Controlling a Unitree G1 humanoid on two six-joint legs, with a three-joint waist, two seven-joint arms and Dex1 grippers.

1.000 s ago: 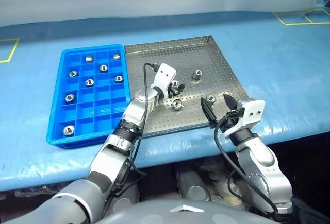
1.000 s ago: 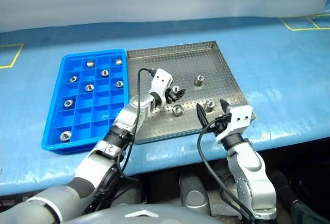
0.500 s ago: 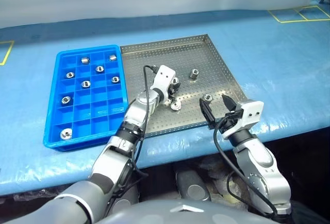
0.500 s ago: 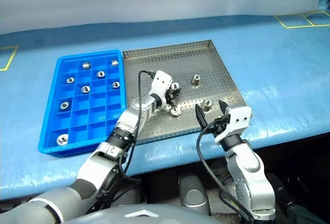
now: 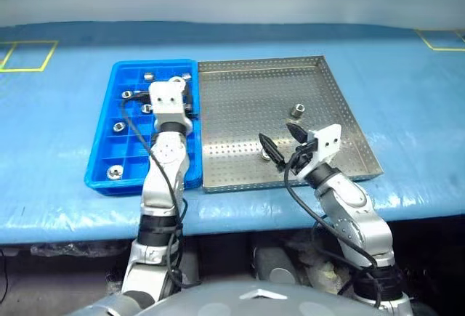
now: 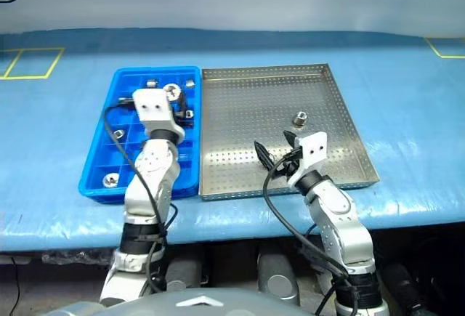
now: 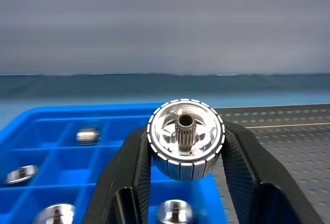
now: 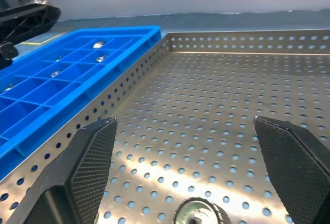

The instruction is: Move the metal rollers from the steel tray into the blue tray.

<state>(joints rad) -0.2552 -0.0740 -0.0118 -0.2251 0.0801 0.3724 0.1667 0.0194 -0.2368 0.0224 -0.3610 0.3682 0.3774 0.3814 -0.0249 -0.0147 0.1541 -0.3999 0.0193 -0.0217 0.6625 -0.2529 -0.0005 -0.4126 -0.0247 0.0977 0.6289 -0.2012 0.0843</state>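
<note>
We note left gripper [image 7: 185, 154] clamped on a metal roller [image 7: 186, 138] above the blue tray [image 5: 102, 163], right gripper [image 8: 185, 175] spread wide over the steel tray [image 5: 240, 105], one roller [image 8: 198, 212] just beneath it

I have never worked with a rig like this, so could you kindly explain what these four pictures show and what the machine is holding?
It is a humanoid robot with two arms, each ending in a gripper of two black fingers. The two wide pictures come from cameras in its head, looking down over a blue-covered table. The two close-ups come from cameras on its wrists, looking along the fingers.

On the table lie a blue tray of small compartments and, beside it, a perforated steel tray. Several metal rollers already sit in the blue tray.

The left gripper is shut on a roller, held over the blue tray. The right gripper is open above the steel tray, with another roller lying just below it.
</note>
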